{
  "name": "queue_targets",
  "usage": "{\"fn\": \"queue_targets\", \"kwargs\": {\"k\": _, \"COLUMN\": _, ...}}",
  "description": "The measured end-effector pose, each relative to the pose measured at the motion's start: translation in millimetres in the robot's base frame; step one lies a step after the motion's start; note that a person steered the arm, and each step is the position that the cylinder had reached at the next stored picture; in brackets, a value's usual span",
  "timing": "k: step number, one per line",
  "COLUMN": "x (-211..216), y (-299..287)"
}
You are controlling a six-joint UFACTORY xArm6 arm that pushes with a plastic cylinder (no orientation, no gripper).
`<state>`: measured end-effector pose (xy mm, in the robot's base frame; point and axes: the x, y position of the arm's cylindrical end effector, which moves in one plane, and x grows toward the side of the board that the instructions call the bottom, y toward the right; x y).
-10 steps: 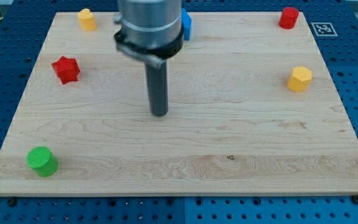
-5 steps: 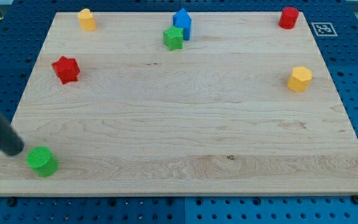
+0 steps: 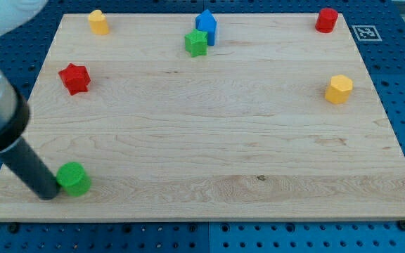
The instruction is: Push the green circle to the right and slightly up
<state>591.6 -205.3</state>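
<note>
At the worktop's (image 3: 209, 140) lower left, my tip (image 3: 48, 193) touched the green circle's (image 3: 73, 178) left side, placed for rightward pushing; no hand existed.

Tip (image 3: 48, 191) touching circle (image 3: 73, 178) from view's left.

The wooden desk (image 3: 209, 147) carries a green circle (image 3: 73, 178), red star (image 3: 74, 78), green star (image 3: 196, 43), blue block (image 3: 207, 24), red cylinder (image 3: 326, 20) and two yellow blocks (image 3: 98, 22) (image 3: 339, 89).
</note>
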Motion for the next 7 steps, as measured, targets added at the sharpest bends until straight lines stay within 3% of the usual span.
{"fn": "queue_targets", "kwargs": {"k": 3, "x": 0.0, "y": 86.3}}
{"fn": "queue_targets", "kwargs": {"k": 7, "x": -3.4, "y": 79.8}}
